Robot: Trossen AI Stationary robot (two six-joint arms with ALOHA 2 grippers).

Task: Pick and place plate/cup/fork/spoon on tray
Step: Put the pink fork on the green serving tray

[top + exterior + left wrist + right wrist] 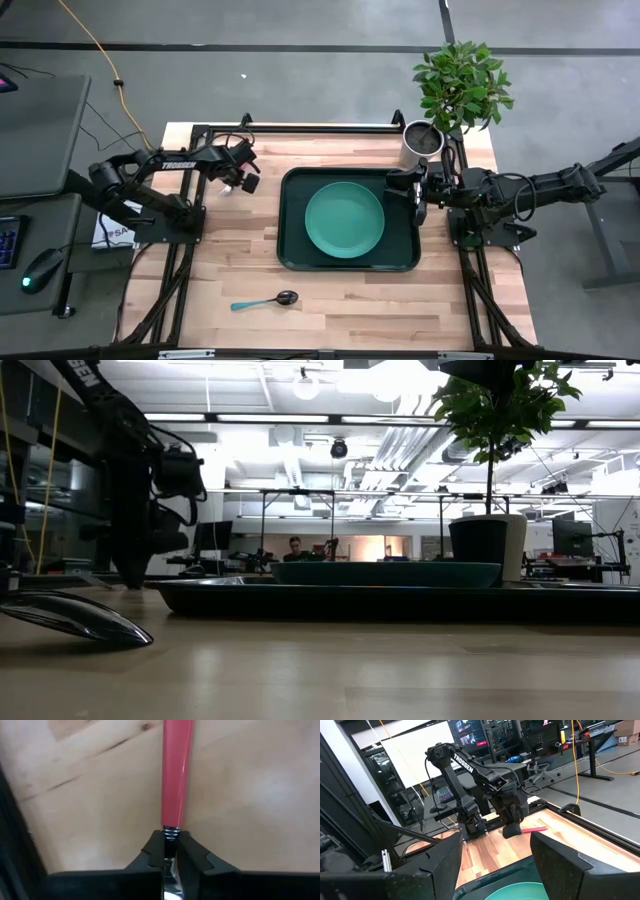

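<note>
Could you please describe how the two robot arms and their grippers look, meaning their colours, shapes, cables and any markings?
Both arms are dark, almost black, made of jointed tubular segments with looping black cables. The left arm carries white "TROSSEN" lettering along its link. The left gripper ends in two black angular fingers with stepped inner edges. The right gripper has two broad, flat, dark fingers, wedge-shaped in its wrist view.

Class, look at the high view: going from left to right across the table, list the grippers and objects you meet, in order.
Left gripper shut on the pink fork → spoon → tray holding the plate → right gripper, open → white plant pot.
</note>
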